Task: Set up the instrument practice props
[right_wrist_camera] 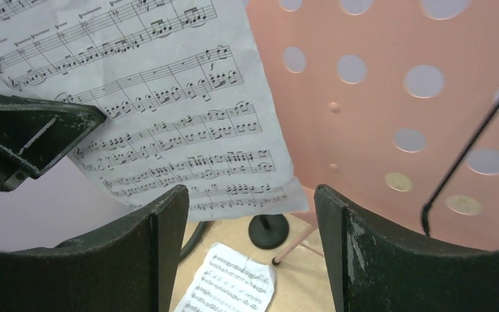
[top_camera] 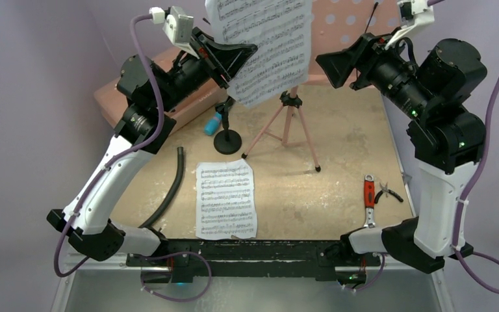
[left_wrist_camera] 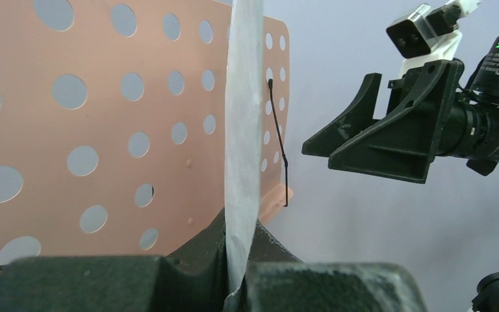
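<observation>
My left gripper [top_camera: 237,58] is shut on the left edge of a white sheet-music page [top_camera: 266,45] and holds it up in front of the pink perforated music stand [top_camera: 344,26]; the page shows edge-on in the left wrist view [left_wrist_camera: 243,130], between the jaws. The stand's tripod legs [top_camera: 286,127] rest on the table. My right gripper [top_camera: 330,65] is open and empty, right of the page, facing the desk [right_wrist_camera: 390,97]. A second page [top_camera: 226,199] lies flat near the front. The cyan microphone [top_camera: 213,123] is on the black mic stand [top_camera: 227,140].
A large pink case [top_camera: 169,88] lies at the back left behind my left arm. A black hose [top_camera: 169,188] curves along the left. A red-handled adjustable wrench and small cutters [top_camera: 390,192] lie at the right front.
</observation>
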